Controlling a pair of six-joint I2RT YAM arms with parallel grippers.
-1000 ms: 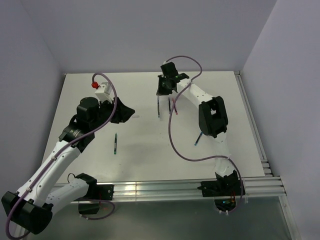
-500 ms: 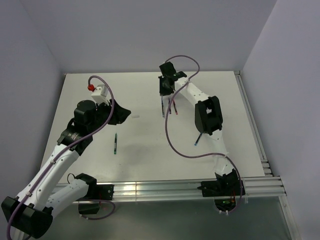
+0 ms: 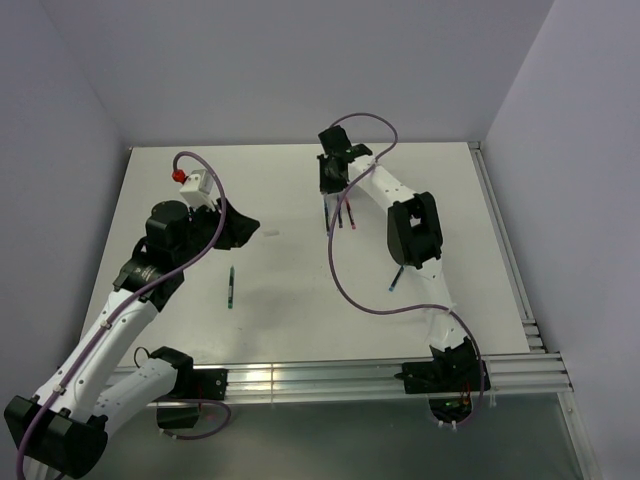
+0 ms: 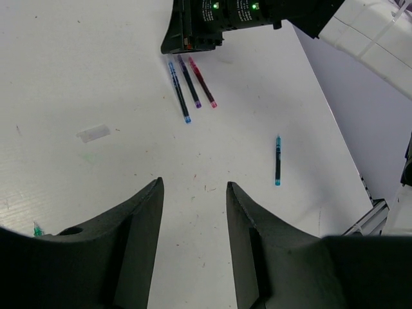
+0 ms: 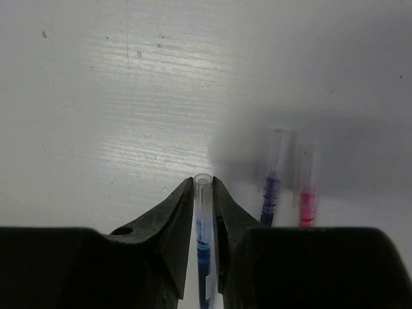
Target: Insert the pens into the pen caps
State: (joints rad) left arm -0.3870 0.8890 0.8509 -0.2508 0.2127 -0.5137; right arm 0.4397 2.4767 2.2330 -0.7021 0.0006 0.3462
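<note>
My right gripper (image 5: 203,183) is just opening around the clear-capped end of a dark blue pen (image 5: 203,226). In the top view this gripper (image 3: 330,190) is at the table's far middle, and the blue pen (image 3: 328,216) trails toward me. A purple pen (image 5: 271,187) and a red pen (image 5: 306,199), both in clear caps, lie just right of it. My left gripper (image 4: 193,183) is open and empty above bare table. A flat piece of pale tape (image 4: 94,133) lies ahead to its left. A light blue pen (image 4: 277,161) lies to the right and a green-tipped pen (image 3: 231,288) to the left.
The right arm's links (image 3: 412,232) stand over the table's right middle, with a purple cable looping beside them. The aluminium rail (image 3: 330,378) runs along the near edge. Walls close the back and both sides.
My right gripper has carried the dark blue pen a little to the right, next to the purple and red pens. The left arm has shifted slightly left.
</note>
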